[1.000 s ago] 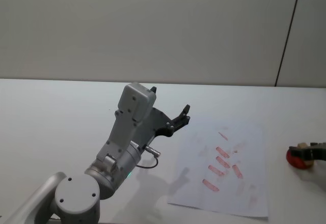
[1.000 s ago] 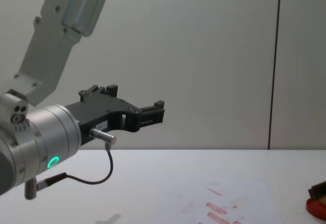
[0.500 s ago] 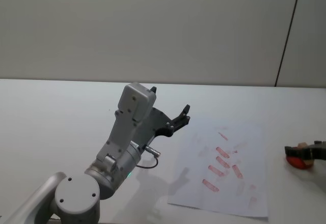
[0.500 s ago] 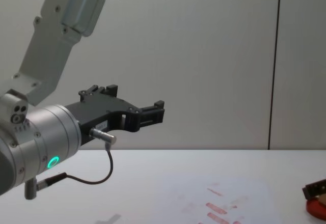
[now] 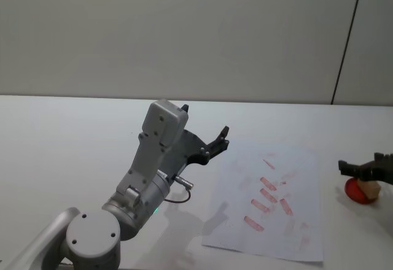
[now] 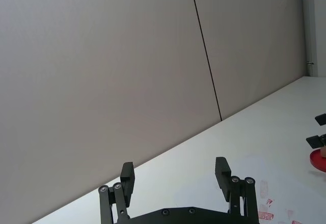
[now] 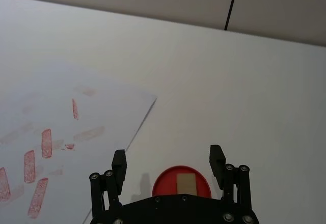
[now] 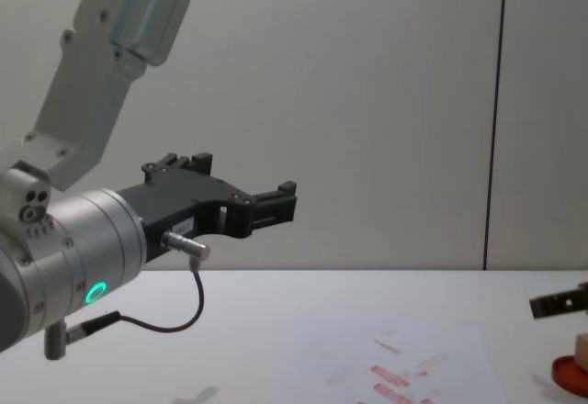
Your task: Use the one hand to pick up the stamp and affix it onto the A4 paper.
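White table (image 5: 73, 135) holds the paper (image 5: 270, 205) at lower right, and the right gripper (image 7: 167, 169), fingers apart, has just lifted off the stamp (image 7: 186, 183), which sits unheld on the red pad (image 7: 160, 185), while the left gripper (image 5: 209, 144) hangs spread at centre.

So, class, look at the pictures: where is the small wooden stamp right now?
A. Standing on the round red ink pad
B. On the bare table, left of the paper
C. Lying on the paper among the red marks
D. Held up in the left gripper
A: the stamp stands on the red ink pad, with the right gripper open above it, its fingers either side and not touching.
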### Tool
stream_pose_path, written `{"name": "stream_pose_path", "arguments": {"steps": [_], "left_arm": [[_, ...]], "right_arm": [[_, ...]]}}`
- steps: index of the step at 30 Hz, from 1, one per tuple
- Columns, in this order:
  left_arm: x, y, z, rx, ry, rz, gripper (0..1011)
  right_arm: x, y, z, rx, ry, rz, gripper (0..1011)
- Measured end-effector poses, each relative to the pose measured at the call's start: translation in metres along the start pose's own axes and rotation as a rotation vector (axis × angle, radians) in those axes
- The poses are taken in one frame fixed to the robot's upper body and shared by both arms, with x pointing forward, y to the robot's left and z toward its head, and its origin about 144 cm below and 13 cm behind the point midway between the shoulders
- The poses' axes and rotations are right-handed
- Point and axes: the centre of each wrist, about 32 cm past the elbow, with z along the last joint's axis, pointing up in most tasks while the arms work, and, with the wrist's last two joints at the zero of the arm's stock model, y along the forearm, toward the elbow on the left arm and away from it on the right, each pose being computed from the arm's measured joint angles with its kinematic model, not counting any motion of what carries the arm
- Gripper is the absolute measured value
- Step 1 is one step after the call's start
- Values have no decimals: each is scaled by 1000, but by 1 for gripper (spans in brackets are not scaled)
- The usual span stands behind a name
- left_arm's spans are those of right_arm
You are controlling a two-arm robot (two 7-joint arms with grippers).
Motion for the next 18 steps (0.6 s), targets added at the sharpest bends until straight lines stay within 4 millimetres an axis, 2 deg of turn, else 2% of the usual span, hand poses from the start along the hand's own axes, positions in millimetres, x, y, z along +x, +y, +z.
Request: {"name": "stream_pose_path", "arguments": {"steps": [18], "left_arm": [[0, 0, 0, 0, 0, 0, 1002]], "right_arm": [[-11, -16, -2, 239, -45, 32, 1001]]}}
